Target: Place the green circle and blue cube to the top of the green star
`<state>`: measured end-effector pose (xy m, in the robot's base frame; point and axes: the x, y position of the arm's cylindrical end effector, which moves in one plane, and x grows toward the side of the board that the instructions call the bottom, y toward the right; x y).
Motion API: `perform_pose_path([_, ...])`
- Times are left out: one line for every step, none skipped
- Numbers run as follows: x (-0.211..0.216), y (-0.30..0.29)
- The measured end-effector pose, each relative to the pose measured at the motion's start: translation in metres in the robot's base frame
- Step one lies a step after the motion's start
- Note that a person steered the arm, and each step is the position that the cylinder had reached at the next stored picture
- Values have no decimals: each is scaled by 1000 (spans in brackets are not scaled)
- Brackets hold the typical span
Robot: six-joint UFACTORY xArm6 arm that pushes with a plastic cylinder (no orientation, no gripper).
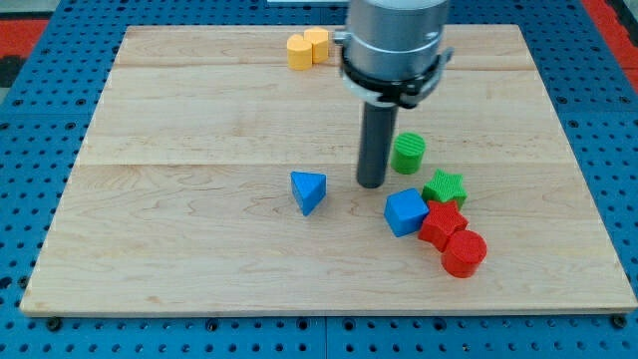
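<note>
1. Near the bench's [199, 110] middle, my tip [372, 185] rests between the blue pyramid [308, 190] to the view's left and the green circle [408, 153] just to its right.
2. There are no jaws here, only a bare rod, so nothing is grasped.
3. The green circle sits above and slightly left of the green star [445, 186], close by; that half looks nearly done.
4. The blue cube [406, 211] lies below-left of the star, touching the red star [442, 221]; it has yet to go to the top.
5. A red cylinder [464, 252] and two yellow blocks [307, 48] lie aside.
</note>
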<state>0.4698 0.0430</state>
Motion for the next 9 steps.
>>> perform_pose_path([-58,19])
perform_pose_path([-42,32])
perform_pose_path([-33,42])
perform_pose_path([-12,22])
perform_pose_path([-4,34])
perform_pose_path([-15,43])
perform_pose_path([-17,39])
perform_pose_path([67,2])
perform_pose_path([116,-4])
